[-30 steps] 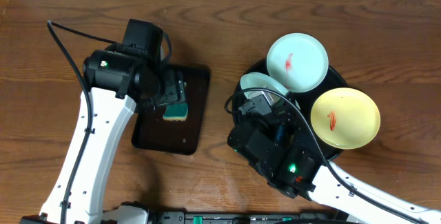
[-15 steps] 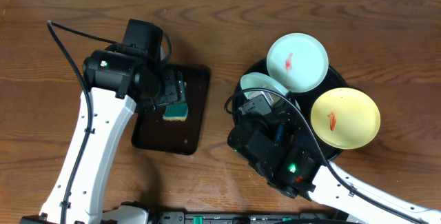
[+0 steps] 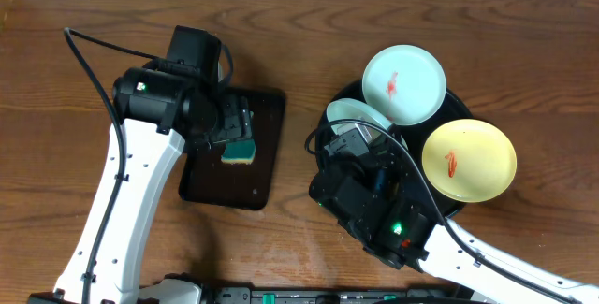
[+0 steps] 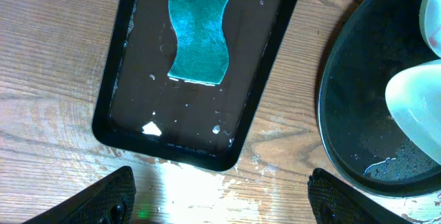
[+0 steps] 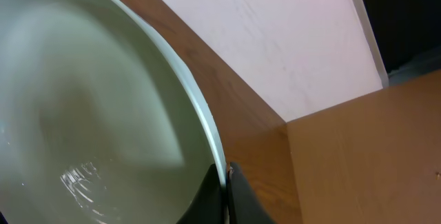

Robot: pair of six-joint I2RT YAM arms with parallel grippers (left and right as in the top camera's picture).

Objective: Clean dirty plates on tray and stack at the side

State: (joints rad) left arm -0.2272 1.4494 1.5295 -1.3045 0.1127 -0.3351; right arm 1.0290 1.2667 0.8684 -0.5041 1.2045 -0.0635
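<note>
- While the left arm (image 3: 140, 145) is hovering over the small rectangular black tray (image 3: 211, 187) at the left of the desk (image 3: 309, 23), its jaws are standing wide apart and gripping nothing; the two dark fingertips (image 4: 114, 193) are showing at the near corners of the left wrist view.
- A teal sponge (image 4: 200, 34) with a wavy outline is lying flat in the far part of that rectangular tray, apart from the jaws, with water drops and a small white scrap (image 4: 150, 128) sitting on the tray floor nearer by.
- The right arm (image 3: 384, 210) is reaching over the left part of the large round black tray (image 3: 412, 134), and its jaws are pinching the rim of a pale mint-white plate (image 5: 103, 100).
- This held plate is tilting steeply above the left side of the round tray, and its inside is looking wet.
- A second mint-white plate (image 3: 403, 84) with a red streak is resting on the far side of the round tray, overhanging the rim.
- The pale yellow plate (image 3: 468, 160), also carrying a red streak, is resting on the right side of the round tray and overhanging its rim.
- A thin puddle (image 4: 389, 169) is glistening on the round tray's floor below the held plate.
</note>
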